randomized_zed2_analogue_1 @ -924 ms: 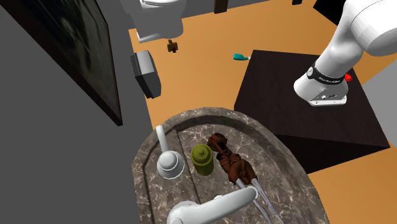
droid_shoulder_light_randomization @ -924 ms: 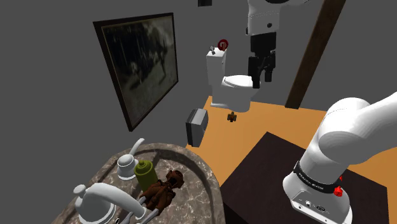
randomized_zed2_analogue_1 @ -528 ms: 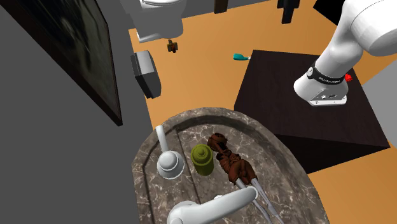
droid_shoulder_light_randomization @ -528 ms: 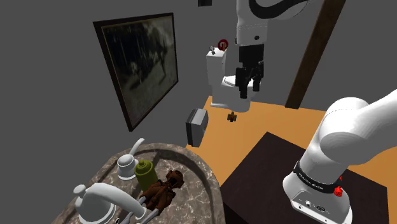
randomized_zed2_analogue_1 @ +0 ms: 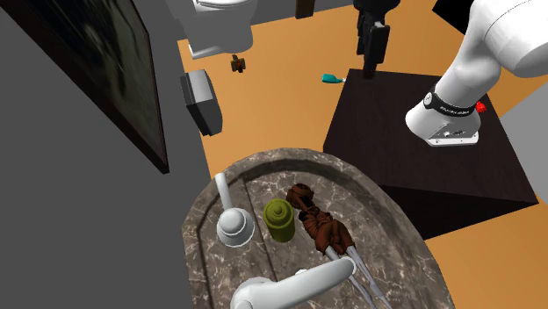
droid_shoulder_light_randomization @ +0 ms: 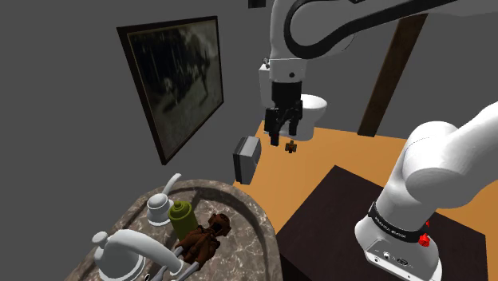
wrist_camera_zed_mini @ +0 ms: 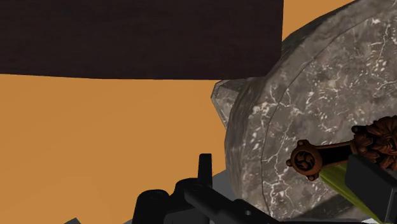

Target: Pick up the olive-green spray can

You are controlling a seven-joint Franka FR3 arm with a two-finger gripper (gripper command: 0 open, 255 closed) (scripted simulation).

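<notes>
The olive-green spray can [droid_shoulder_light_randomization: 180, 214] stands upright on a round marbled top [droid_shoulder_light_randomization: 249, 217], between a white domed fitting [droid_shoulder_light_randomization: 160, 209] and a brown ornate object [droid_shoulder_light_randomization: 204, 235]. From the second exterior view, the can [randomized_zed2_analogue_1: 281, 219] sits near the middle of the top [randomized_zed2_analogue_1: 386, 228]. My gripper [droid_shoulder_light_randomization: 284, 134] hangs open and empty high above the orange floor, well away from the can and toward the shoulder view's upper right. It also appears above the dark stand's far edge, gripper [randomized_zed2_analogue_1: 371, 63]. In the wrist view a sliver of the can [wrist_camera_zed_mini: 340, 184] shows beside one black finger [wrist_camera_zed_mini: 375, 188].
A large white curved faucet [droid_shoulder_light_randomization: 128, 254] sits at the top's near side. A grey box [droid_shoulder_light_randomization: 247, 158] hangs on the wall below a dark framed picture [droid_shoulder_light_randomization: 175, 84]. A white toilet [droid_shoulder_light_randomization: 289, 108] stands behind the gripper. The dark stand [randomized_zed2_analogue_1: 421, 145] holds the arm's base.
The arm has swung toward the shoulder view's left and come lower, carrying the gripper from in front of the toilet toward the marbled top. The fingers stay open. Nothing on the top moved.
</notes>
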